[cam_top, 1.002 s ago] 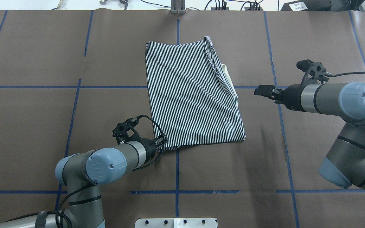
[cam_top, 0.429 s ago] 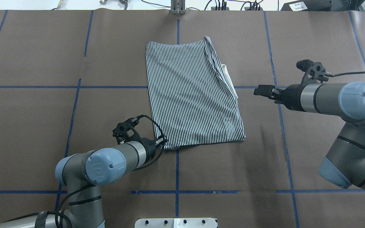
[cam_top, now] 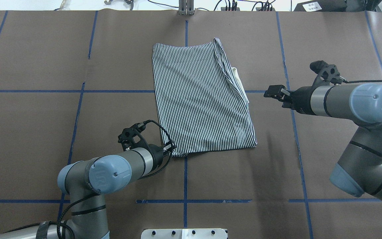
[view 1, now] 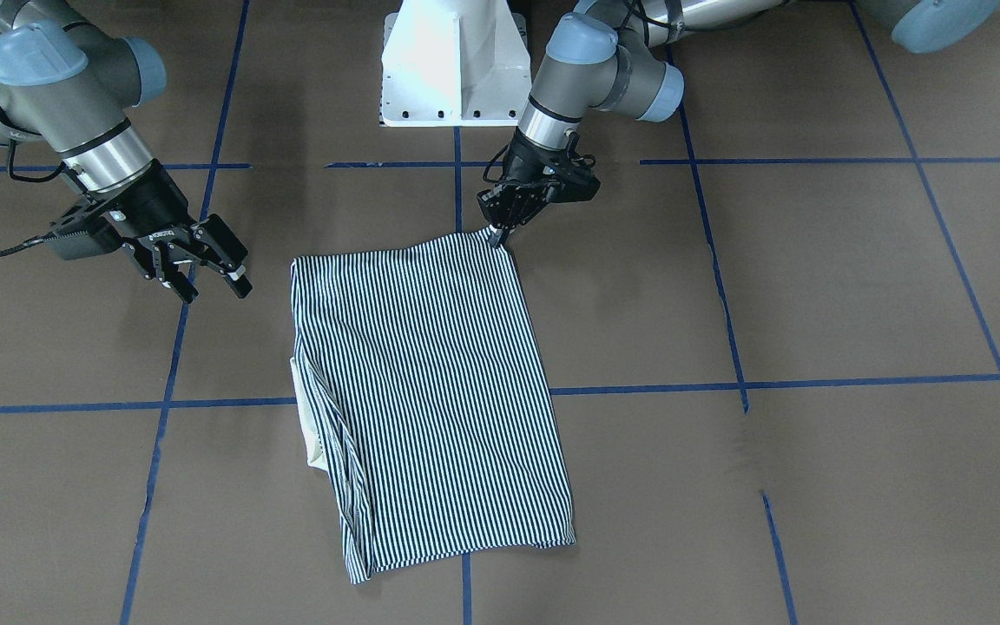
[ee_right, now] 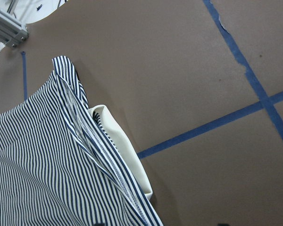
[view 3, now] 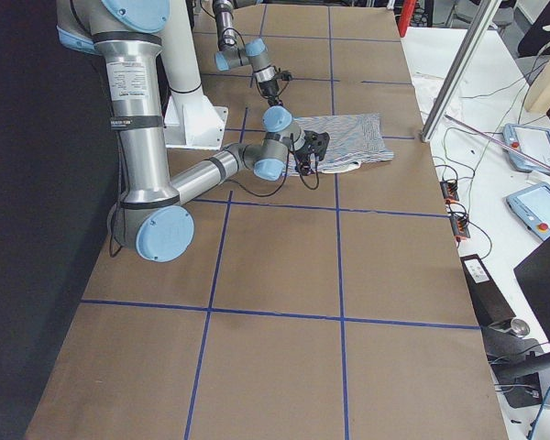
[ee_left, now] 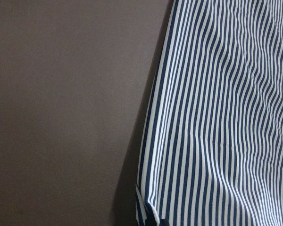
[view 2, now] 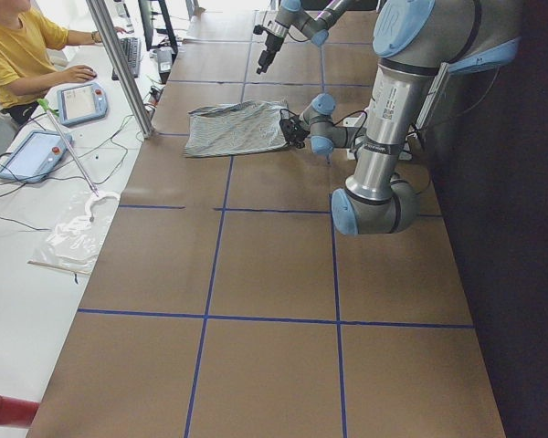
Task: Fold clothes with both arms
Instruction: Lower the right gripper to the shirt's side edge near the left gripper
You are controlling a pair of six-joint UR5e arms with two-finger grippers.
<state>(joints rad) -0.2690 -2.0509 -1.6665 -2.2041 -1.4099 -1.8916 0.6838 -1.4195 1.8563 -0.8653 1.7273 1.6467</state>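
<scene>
The striped polo shirt [cam_top: 201,99] lies folded lengthwise on the brown table, and its cream collar [cam_top: 239,81] sticks out on its right edge. My left gripper [cam_top: 171,148] is shut on the shirt's near left corner, low at the table; in the front view [view 1: 498,234] its fingers pinch that corner. The left wrist view shows the striped cloth [ee_left: 217,117] close up. My right gripper [view 1: 215,291] is open and empty above the table, right of the collar side [cam_top: 272,91]. The right wrist view shows the collar [ee_right: 118,141].
The white pedestal base [view 1: 452,69] stands at the near edge between the arms. Blue tape lines [cam_top: 185,179] cross the table. A metal post [cam_top: 186,8] stands at the far edge. An operator [view 2: 18,50] sits beyond the table with tablets [view 2: 80,100].
My right arm has shifted a little, moving the open gripper slightly toward the far side. The left gripper and the shirt have not moved.
</scene>
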